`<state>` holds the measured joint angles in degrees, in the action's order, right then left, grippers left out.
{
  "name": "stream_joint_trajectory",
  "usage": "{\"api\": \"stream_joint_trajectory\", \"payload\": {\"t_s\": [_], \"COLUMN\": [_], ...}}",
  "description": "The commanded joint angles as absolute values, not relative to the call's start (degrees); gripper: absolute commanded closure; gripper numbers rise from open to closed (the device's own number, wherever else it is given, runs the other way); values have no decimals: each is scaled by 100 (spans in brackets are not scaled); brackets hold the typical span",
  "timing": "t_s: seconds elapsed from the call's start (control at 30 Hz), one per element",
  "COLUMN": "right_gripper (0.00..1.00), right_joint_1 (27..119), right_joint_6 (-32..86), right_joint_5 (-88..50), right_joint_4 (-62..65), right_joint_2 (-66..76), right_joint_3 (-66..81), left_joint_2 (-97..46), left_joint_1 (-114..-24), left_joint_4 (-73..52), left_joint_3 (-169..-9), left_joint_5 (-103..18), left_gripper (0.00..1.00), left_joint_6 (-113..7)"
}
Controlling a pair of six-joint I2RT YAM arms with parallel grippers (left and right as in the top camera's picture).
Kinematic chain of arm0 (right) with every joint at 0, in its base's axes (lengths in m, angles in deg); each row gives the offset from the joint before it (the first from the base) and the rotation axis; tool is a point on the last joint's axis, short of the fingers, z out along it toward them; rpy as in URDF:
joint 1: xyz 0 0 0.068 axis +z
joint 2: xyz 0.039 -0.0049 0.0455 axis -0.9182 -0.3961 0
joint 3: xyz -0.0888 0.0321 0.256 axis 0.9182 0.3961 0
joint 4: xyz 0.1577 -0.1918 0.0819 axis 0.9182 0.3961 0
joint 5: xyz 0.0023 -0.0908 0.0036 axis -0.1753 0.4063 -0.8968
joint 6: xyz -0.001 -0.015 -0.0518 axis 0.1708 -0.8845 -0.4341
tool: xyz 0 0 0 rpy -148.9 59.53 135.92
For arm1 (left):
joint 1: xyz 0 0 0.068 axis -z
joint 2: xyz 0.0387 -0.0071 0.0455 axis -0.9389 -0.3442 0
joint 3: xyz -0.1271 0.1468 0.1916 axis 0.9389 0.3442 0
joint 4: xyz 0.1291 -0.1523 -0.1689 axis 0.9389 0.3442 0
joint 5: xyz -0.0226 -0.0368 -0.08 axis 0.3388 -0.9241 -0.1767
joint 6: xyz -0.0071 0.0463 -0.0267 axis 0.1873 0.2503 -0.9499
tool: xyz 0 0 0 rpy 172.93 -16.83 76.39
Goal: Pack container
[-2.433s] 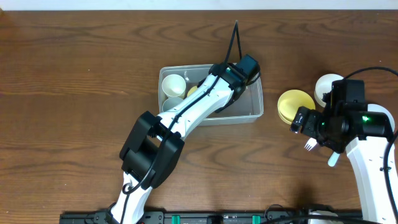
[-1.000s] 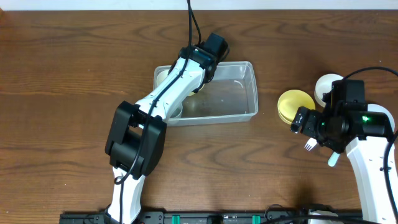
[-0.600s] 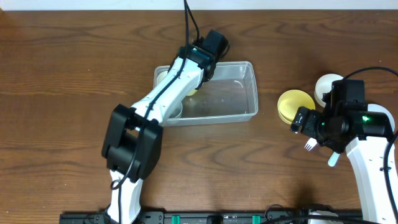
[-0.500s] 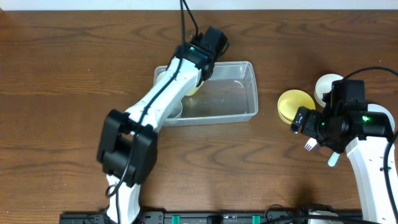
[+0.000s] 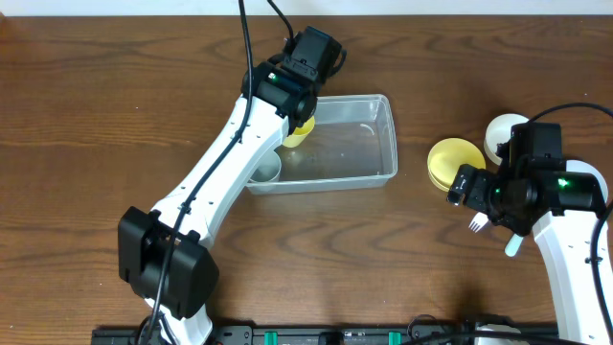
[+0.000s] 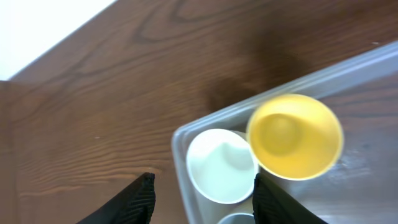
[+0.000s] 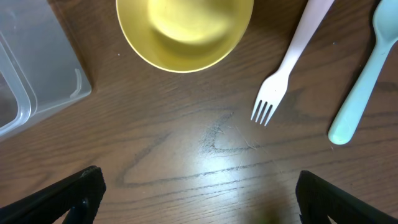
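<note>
The clear plastic container (image 5: 359, 144) lies mid-table. A yellow cup (image 5: 299, 133) stands in its left end beside a white cup (image 6: 222, 165), with a pale grey cup (image 5: 267, 171) nearer the front. In the left wrist view the yellow cup (image 6: 295, 135) and the container's corner rim (image 6: 181, 163) lie well below my left gripper (image 6: 202, 199), which hovers open and holds nothing. My right gripper (image 7: 202, 199) stands wide open over bare wood, just short of a yellow bowl (image 7: 185, 31).
Right of the container sit the yellow bowl (image 5: 455, 163) and a white bowl (image 5: 502, 134). A pink-handled fork (image 7: 286, 68) and a pale-blue spoon (image 7: 360, 87) lie by the right arm. The container's right corner (image 7: 37, 81) shows at the left of the right wrist view.
The container slid left, then stayed put. My left arm has drawn up and back from its left end, elbow swinging left, uncovering the yellow cup. The right arm has not moved.
</note>
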<state>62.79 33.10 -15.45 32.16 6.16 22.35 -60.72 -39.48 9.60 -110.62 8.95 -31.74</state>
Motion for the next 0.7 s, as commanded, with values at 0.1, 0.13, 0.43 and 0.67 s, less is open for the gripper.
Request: {"api": "stream_joint_trajectory", "payload": {"t_s": [0.1, 0.13, 0.43, 0.67], "right_gripper": [1, 1, 1, 1], "right_joint_1": [6235, 6235, 6235, 6235], "right_joint_6": [3187, 3159, 3154, 3152], "right_joint_5": [-1569, -1569, -1569, -1569], "right_joint_4": [3242, 3242, 3242, 3244], "right_joint_2": [673, 673, 673, 673], "right_joint_3": [2136, 2136, 2136, 2136], "left_joint_2": [-6135, -6146, -6183, -6441], "left_joint_1": [-4210, -4269, -4802, -4822], "left_joint_4": [1131, 1174, 1246, 1262], "left_joint_3": [-11056, -11056, -11056, -11056], "left_joint_5": [-38, -141, -1337, -1736], "left_gripper": [75, 78, 94, 94], "left_joint_6": [-3471, -3497, -3523, -3456]}}
